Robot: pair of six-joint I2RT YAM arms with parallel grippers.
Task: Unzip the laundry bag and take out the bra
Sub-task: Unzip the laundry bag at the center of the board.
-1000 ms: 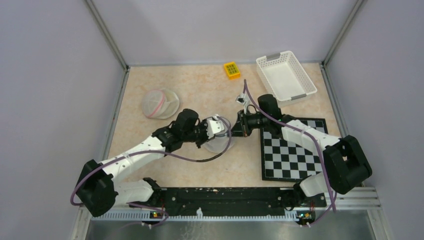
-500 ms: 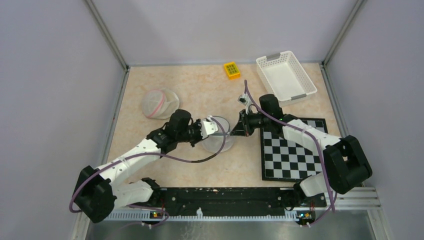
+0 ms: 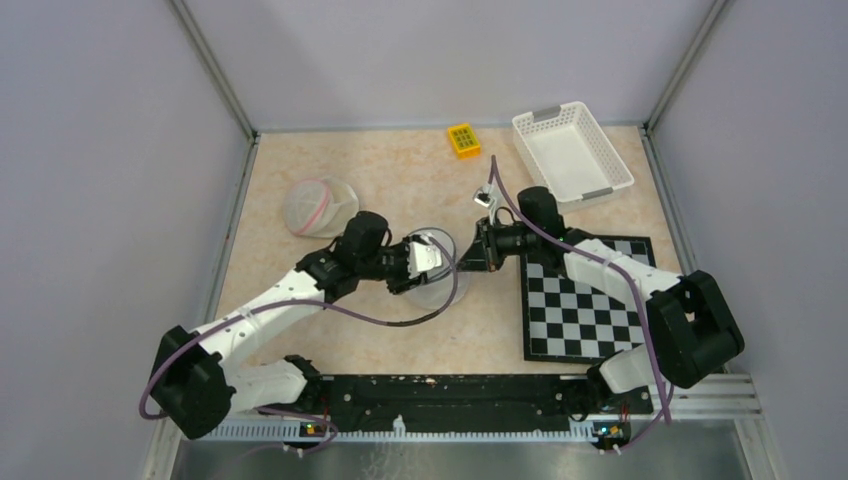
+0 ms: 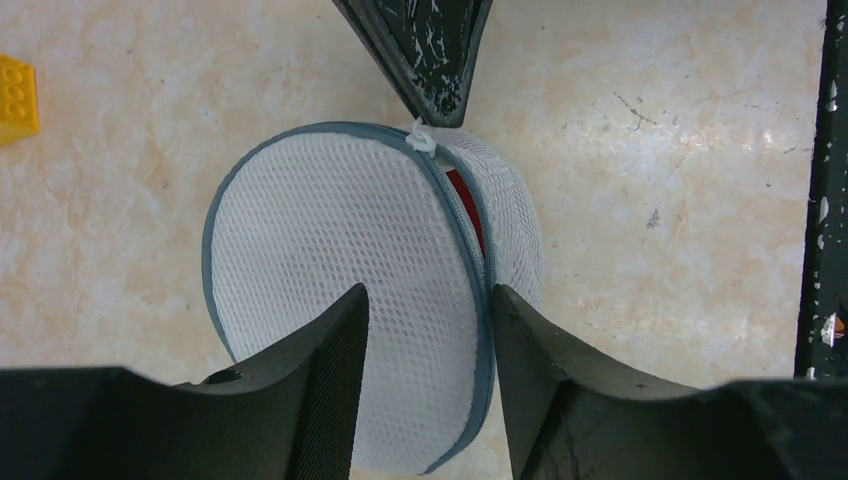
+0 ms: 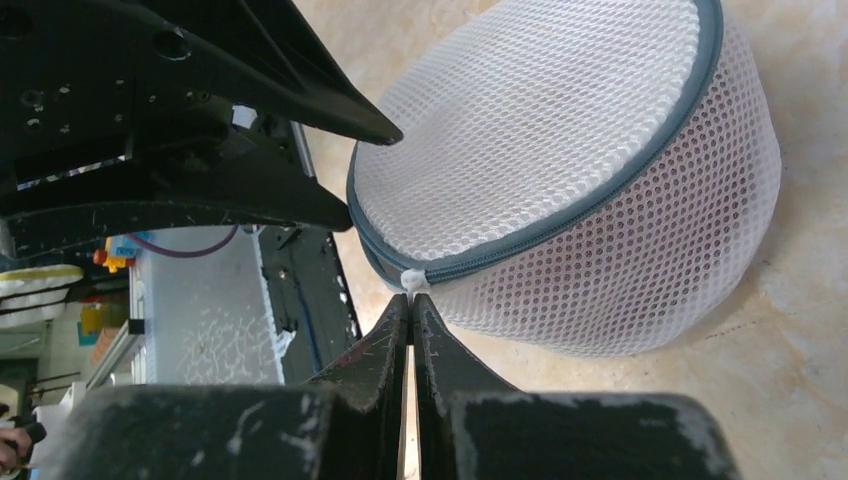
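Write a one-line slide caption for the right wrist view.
Right gripper pinches the white zipper pull of the mesh laundry bag.

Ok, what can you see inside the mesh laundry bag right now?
Inside the mesh laundry bag, only a strip of red fabric shows, by the zipper. The mesh covers the rest, so its shape cannot be made out.

- laundry bag [image 4: 345, 250]: white mesh, grey-blue zip trim, red showing inside
- block [image 3: 463, 140]: yellow
- basket [image 3: 572, 155]: white
- mat [image 3: 585, 305]: black-white checks
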